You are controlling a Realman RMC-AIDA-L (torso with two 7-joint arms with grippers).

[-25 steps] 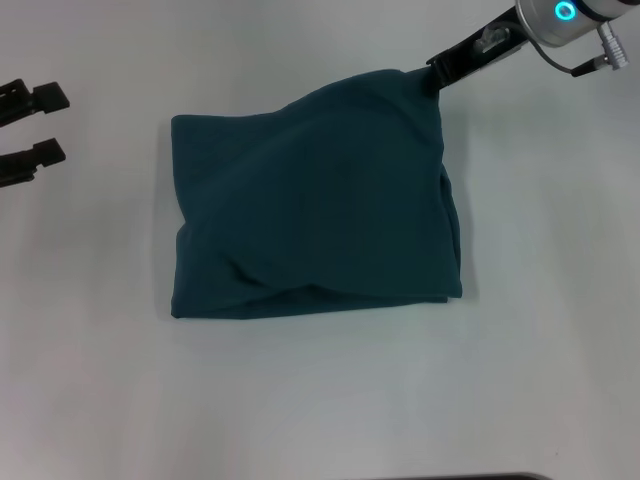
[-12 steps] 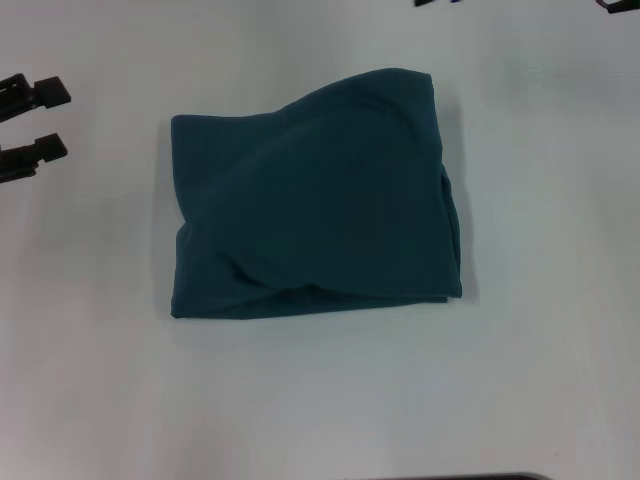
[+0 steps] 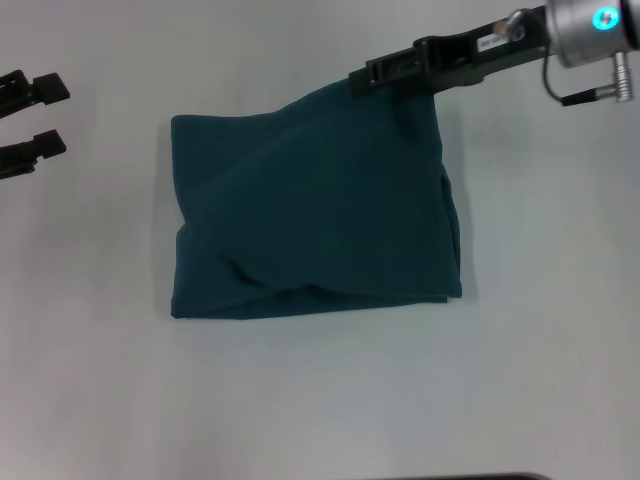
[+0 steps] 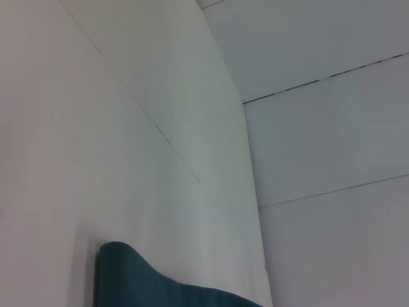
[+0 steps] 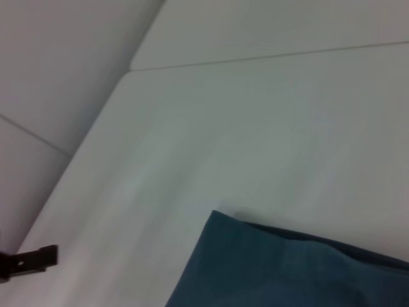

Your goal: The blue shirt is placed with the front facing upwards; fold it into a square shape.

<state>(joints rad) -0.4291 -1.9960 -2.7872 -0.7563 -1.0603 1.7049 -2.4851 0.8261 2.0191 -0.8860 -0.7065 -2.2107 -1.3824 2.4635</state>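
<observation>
The blue shirt (image 3: 315, 205) lies on the white table as a roughly square folded bundle, plain side up, with creases near its front edge. No lettering or collar shows. My right gripper (image 3: 362, 78) reaches in from the upper right and hovers above the shirt's far edge, at its far right corner. At the table's left edge my left gripper (image 3: 62, 118) is open and well apart from the shirt. A corner of the shirt (image 4: 160, 288) shows in the left wrist view. The right wrist view shows the shirt (image 5: 287, 268) close below it.
The white table (image 3: 320, 400) extends on all sides of the shirt. A dark edge (image 3: 460, 477) runs along the near rim. In the right wrist view one finger of the right gripper shows at the left edge.
The right gripper pulled up out of view half a second ago. It is now back, hovering farther left above the shirt's far edge. Shirt and left arm have stayed put.
</observation>
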